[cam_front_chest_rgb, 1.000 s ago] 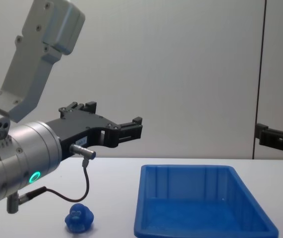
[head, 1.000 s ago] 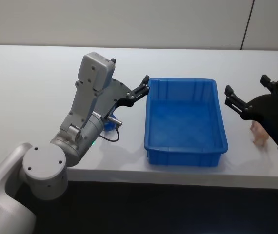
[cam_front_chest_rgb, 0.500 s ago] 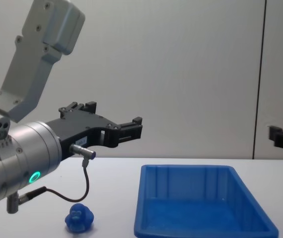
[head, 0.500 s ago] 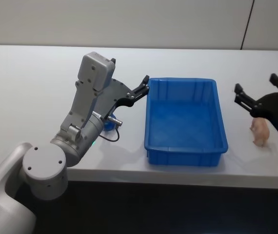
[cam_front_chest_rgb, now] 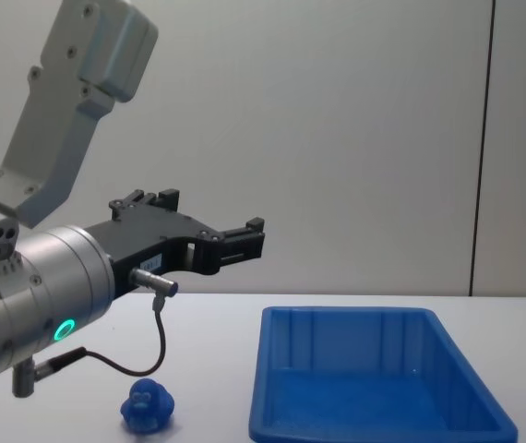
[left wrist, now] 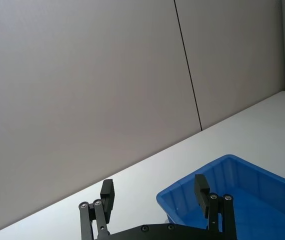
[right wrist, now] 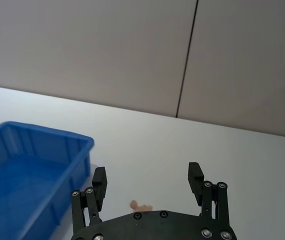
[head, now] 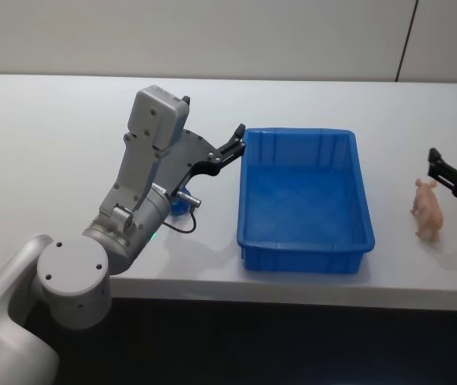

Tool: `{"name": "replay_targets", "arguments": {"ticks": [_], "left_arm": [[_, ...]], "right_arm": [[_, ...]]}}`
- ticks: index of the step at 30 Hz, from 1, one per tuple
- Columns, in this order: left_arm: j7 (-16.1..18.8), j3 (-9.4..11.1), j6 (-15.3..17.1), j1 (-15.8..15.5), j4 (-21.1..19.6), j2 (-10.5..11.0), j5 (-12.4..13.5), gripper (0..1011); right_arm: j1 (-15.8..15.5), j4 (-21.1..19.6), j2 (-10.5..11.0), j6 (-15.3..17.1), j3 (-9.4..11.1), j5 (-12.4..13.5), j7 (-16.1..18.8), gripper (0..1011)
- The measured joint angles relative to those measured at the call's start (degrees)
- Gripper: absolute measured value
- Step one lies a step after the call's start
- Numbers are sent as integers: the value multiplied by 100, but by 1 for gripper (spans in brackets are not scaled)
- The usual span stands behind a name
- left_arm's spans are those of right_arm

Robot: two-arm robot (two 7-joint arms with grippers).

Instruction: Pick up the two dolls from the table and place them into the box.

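The rounded blue toy duck sits on the white table surface towards its front edge, just left of the bright blue rectangular plastic box and partly hidden by the left arm in the head view. The pale pink toy pig stands upright near the surface's right edge, apart from the box's right wall. The box lies near the front edge, roughly mid-table, with nothing inside it. The left gripper hangs in the air beside the box's far left corner, above the duck, its black fingers spread wide and holding nothing. The right gripper hovers close beside the pig near the right edge, fingers likewise spread wide and empty.
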Motion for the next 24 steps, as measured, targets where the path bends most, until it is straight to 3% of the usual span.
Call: {"name": "replay_targets", "arguments": {"ticks": [24], "left_arm": [[0,0,0,0,0,0,0,1001]], "right_arm": [[79,314,218,834,269,-14,-124,1001]]}}
